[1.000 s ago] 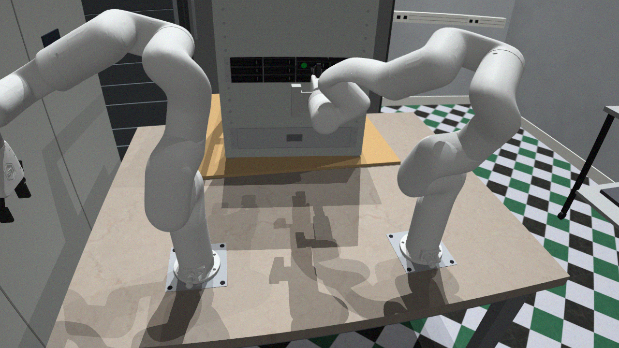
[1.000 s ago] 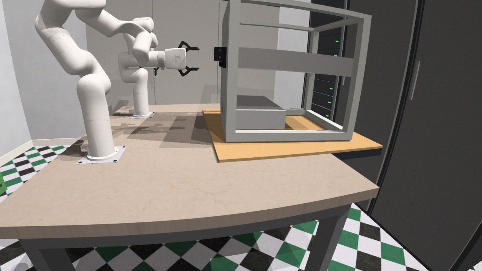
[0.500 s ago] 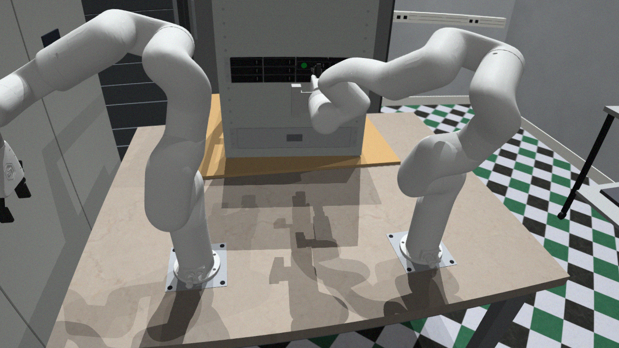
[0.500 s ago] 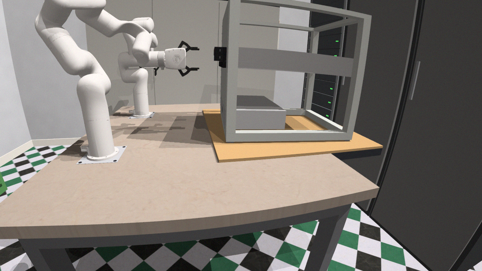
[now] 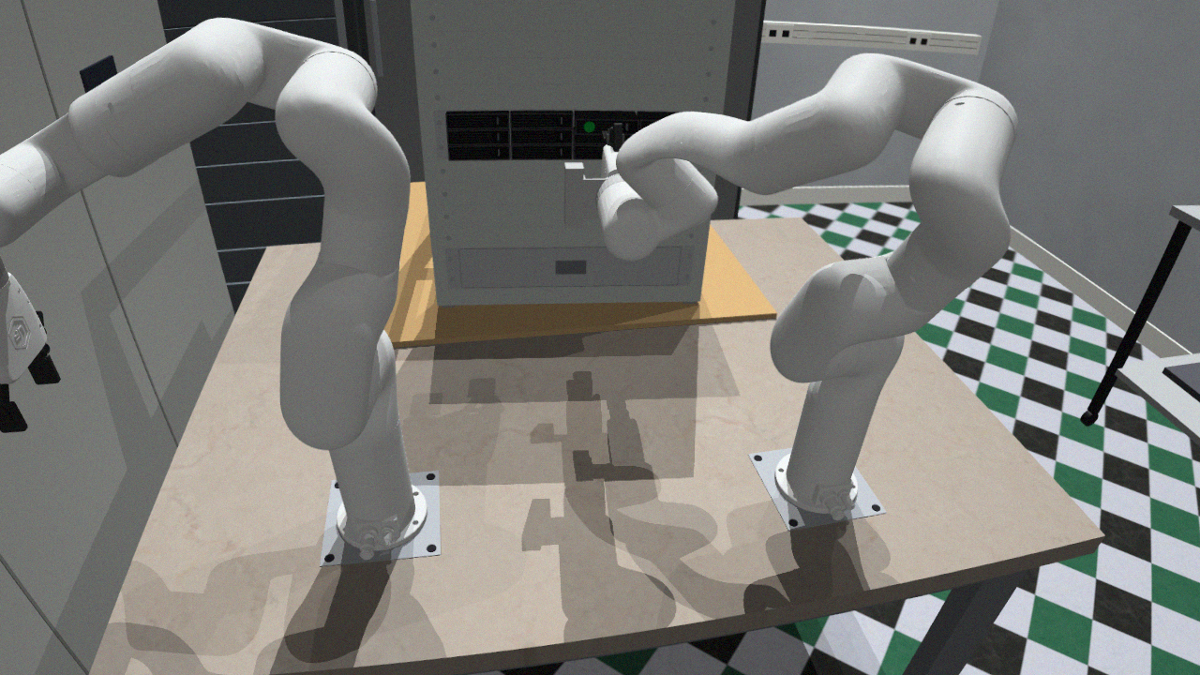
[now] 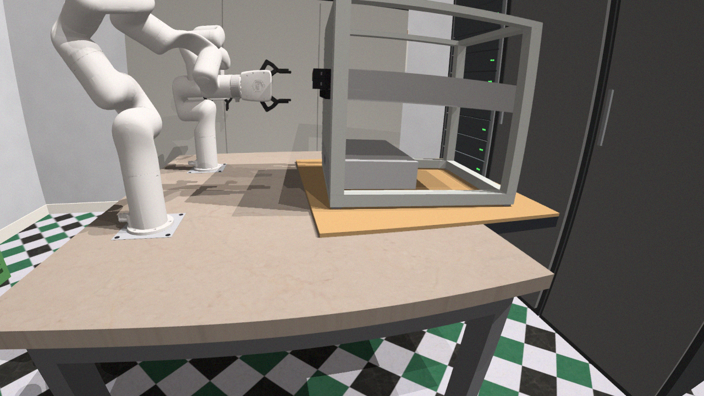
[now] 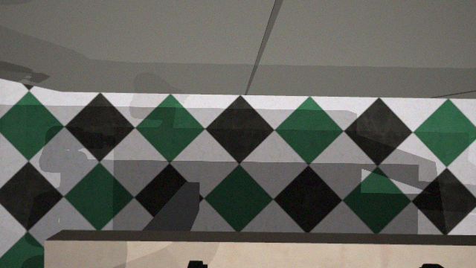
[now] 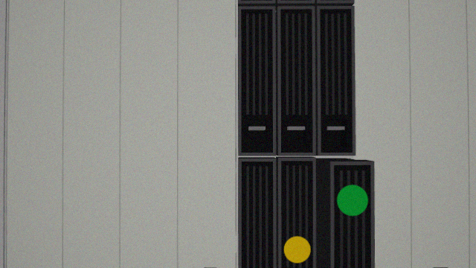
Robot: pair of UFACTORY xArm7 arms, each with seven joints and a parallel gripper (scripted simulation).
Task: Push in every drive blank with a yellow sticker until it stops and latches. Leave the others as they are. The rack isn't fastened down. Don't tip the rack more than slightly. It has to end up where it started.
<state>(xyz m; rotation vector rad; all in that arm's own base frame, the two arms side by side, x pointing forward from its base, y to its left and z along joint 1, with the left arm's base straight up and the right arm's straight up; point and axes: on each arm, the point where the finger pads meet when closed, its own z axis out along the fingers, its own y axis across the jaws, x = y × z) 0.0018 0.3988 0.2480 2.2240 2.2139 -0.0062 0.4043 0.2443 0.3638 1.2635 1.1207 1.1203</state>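
The grey rack (image 5: 503, 209) (image 6: 337, 147) stands upright with rows of black drive blanks across its front. In the right wrist view the blank with a yellow sticker (image 8: 297, 249) looks about level with the plain blank (image 8: 256, 223) beside it. The blank with a green sticker (image 8: 352, 200) (image 5: 589, 127) stands clearly proud. Black blocks (image 6: 321, 78) stick out of the rack front in the exterior view. My right gripper (image 6: 290, 86) (image 8: 325, 266) is open and empty, short of the rack front and facing it. My left gripper (image 5: 30, 396) (image 7: 314, 265) is open and empty, far from the rack.
The rack stands on an orange board (image 6: 433, 212) on the table (image 5: 503, 537). A grey box (image 6: 379, 167) sits low inside the rack. Dark cabinets (image 6: 556, 147) stand behind it. The left arm reaches out beyond the table's left side, near a grey wall panel.
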